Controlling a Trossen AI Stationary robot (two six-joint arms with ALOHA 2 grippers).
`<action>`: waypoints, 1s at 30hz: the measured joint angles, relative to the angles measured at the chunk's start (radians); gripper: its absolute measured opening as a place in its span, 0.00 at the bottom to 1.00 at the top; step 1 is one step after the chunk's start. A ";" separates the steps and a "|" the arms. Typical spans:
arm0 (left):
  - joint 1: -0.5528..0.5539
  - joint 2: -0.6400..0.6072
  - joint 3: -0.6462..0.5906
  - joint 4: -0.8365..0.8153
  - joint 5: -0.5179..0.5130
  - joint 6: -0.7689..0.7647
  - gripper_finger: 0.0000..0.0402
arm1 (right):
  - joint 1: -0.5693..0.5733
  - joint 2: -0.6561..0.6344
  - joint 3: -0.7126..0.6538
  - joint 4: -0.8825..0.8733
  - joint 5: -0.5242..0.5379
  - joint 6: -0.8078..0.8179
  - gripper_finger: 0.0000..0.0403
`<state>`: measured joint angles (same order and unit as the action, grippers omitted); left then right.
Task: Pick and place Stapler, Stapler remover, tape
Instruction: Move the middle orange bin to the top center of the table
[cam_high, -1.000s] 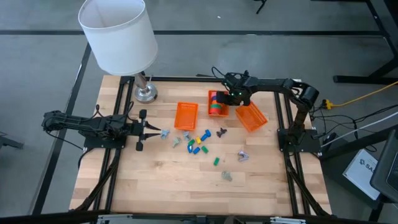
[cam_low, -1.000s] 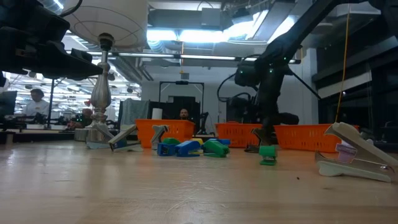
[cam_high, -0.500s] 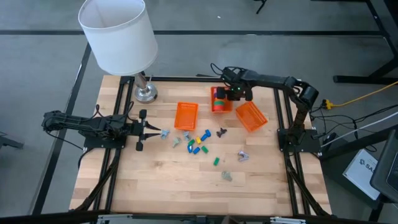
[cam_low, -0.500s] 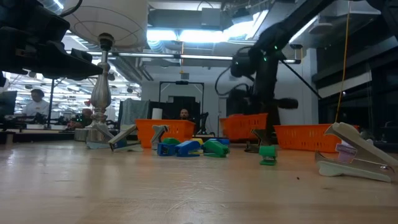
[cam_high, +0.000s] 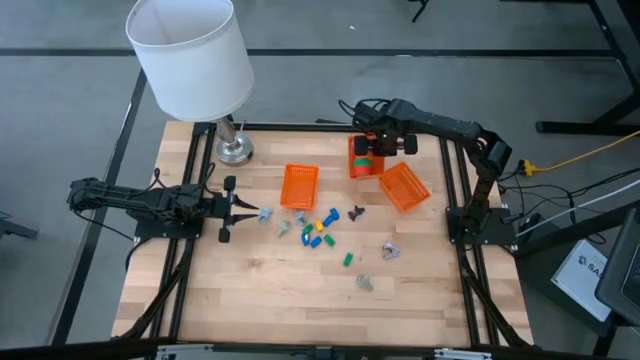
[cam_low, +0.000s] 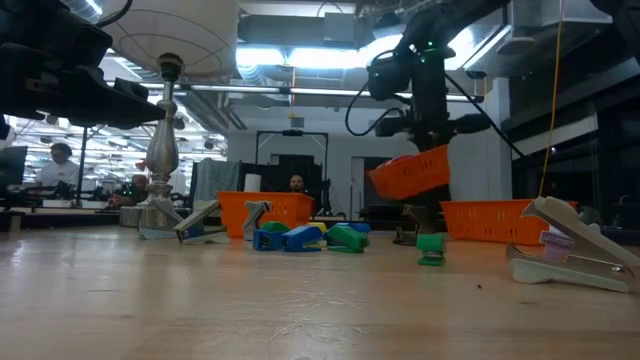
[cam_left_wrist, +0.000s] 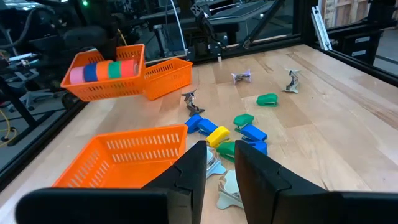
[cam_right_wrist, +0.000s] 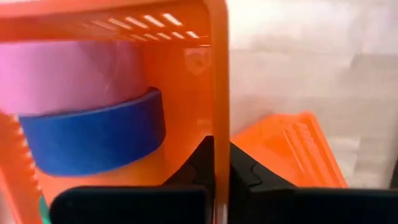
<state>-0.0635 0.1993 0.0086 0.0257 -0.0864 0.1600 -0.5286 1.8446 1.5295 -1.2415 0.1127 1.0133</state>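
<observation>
Spanning the frame, the pale plank-wood table (cam_high: 300, 290) carries a lamp with a white drum shade (cam_high: 190, 55) on a chromed round base (cam_high: 235, 150) at its far left corner. Three orange perforated plastic baskets are counted: one flat near the centre (cam_high: 299, 185), one lying at an angle toward the right edge (cam_high: 404, 187), and one lifted clear of the wood and tilted (cam_low: 411, 172). The right gripper (cam_high: 384, 146) is clamped on the rim wall of that raised basket, fingers pressed together on the thin plastic. The tape (cam_left_wrist: 103, 71) rides inside it: ring-shaped rolls standing side by side, pink, blue, green and red visible in the left wrist view. The left gripper (cam_high: 243, 211) is held well above the table's left side, fingers (cam_left_wrist: 193, 168) slightly apart around nothing, just short of a grey metal piece (cam_high: 265, 214). Small blocky plastic pieces, blue, yellow and green (cam_high: 320, 229), cluster mid-table, touching or nearly so; exact count cannot be told. Further grey and lilac clip-shaped items (cam_high: 389, 250) lie scattered toward the near right
</observation>
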 joint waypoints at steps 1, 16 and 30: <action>0.000 0.000 0.000 0.000 0.000 0.000 0.20 | 0.008 0.000 0.000 0.002 -0.001 0.000 0.05; 0.000 0.000 0.000 0.000 0.000 0.000 0.19 | 0.028 0.000 0.002 0.030 0.026 -0.010 0.04; 0.000 0.000 0.000 0.000 0.000 0.000 0.19 | 0.029 0.024 -0.028 0.060 0.026 -0.079 0.01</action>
<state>-0.0635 0.1993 0.0086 0.0257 -0.0864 0.1600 -0.4992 1.8690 1.5020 -1.1816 0.1382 0.9344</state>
